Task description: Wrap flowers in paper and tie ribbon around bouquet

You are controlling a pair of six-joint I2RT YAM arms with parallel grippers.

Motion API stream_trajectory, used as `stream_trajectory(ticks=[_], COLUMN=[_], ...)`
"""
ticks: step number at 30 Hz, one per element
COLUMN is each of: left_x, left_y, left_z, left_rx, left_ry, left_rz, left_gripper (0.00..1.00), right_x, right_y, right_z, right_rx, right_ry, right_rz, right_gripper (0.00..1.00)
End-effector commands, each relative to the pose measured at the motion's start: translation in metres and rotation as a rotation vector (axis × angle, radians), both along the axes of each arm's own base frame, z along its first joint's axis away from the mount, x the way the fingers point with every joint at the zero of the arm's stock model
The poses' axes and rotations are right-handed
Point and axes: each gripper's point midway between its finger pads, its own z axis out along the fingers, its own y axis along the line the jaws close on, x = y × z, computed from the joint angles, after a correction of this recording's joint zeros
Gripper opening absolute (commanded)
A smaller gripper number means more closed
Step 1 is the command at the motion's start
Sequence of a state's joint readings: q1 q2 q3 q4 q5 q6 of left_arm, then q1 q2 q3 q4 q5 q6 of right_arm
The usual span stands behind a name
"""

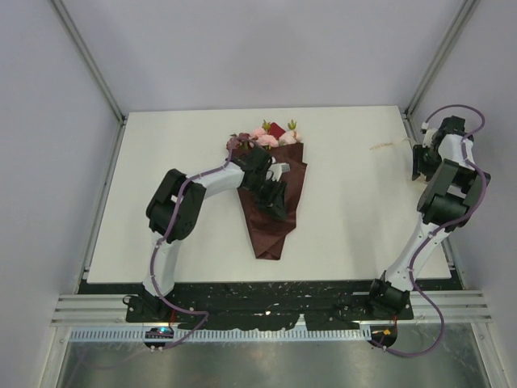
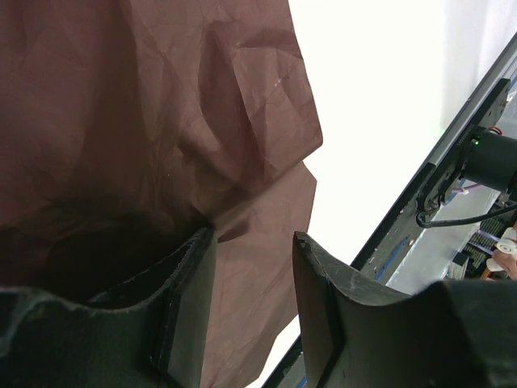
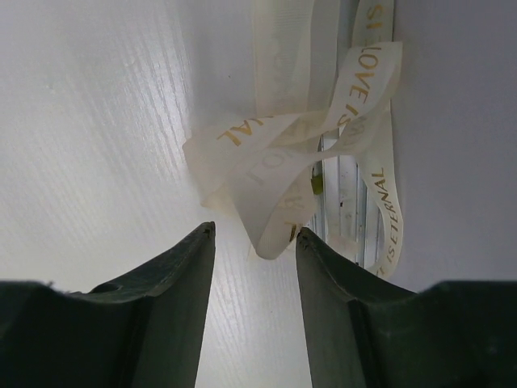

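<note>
The bouquet lies mid-table as a cone of dark maroon paper, narrow end toward the arms. Pink flowers and green leaves show at its wide far end. My left gripper hovers low over the cone's middle. In the left wrist view its jaws stand apart, with creased paper lying under the gap and nothing clamped. The cream ribbon, printed in gold letters, lies bunched at the table's right edge. My right gripper is open right in front of it, and a loop hangs at its fingertips.
A metal rail runs along the table's right edge just behind the ribbon. The black front edge with cables is close to the cone's narrow end. White table surrounds the bouquet, and grey walls enclose it.
</note>
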State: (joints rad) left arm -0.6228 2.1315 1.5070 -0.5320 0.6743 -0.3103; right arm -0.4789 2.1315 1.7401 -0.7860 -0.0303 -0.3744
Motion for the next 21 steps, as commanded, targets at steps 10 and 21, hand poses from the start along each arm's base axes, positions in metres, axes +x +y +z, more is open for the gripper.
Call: stream_trajectory(ticks=[10,21], left_x=[0.007,0.007], left_y=[0.008,0.009], left_z=[-0.009,-0.010], left_rx=[0.023,0.029], left_ry=[-0.009,-0.006], left_rz=[0.010,0.012], left_gripper=[0.47,0.47], right_x=[0.038,0.047], right_y=[-0.010,-0.004], right_z=[0.015,0.024], right_rx=[-0.006,0.041], right_ry=[-0.123,-0.146], right_rz=[0.004,0.020], right_gripper=[0.46,0.06])
